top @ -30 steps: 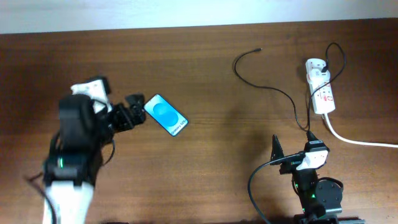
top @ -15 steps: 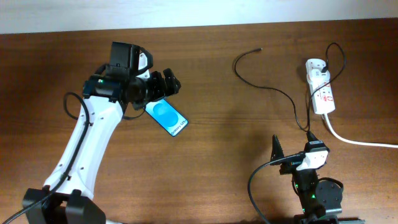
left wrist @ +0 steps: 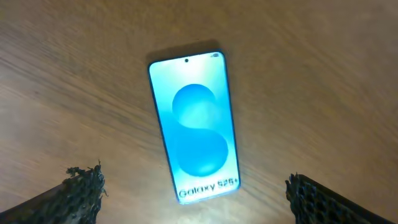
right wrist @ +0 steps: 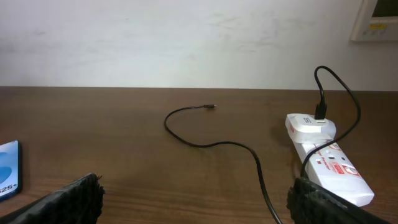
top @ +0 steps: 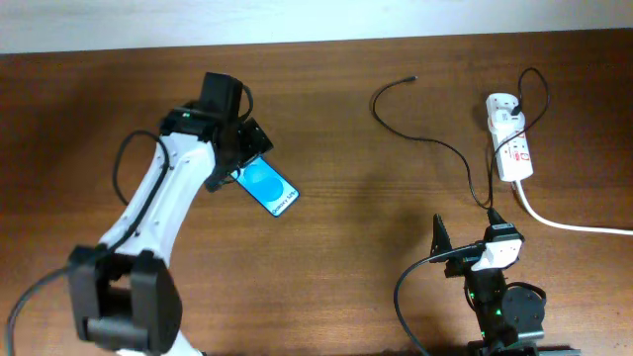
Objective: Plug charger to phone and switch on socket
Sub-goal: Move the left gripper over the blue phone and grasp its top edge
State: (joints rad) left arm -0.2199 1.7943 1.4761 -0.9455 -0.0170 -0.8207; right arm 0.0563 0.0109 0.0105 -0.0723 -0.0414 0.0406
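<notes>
The phone (top: pixel 269 188) lies flat, screen up and lit blue, left of the table's centre. My left gripper (top: pixel 240 154) is open and empty, hovering over the phone's upper-left end. In the left wrist view the phone (left wrist: pixel 194 127) lies between and ahead of the open fingers (left wrist: pixel 202 208). The black charger cable (top: pixel 435 144) runs from its loose plug tip (top: pixel 412 78) to the white adapter (top: pixel 502 103) in the socket (top: pixel 514 148). My right gripper (top: pixel 466 229) is open and empty, near the cable (right wrist: pixel 186 138) and the socket (right wrist: pixel 333 165).
A thick white cord (top: pixel 569 224) leads from the socket off the right edge. A pale wall (right wrist: pixel 186 37) rises behind the table's far edge. The phone's corner (right wrist: pixel 7 168) shows at the left of the right wrist view.
My left arm swung from the phone's left side down and over it. Its gripper now points down above the phone's far end. The right arm, the cable and the phone have not moved.
</notes>
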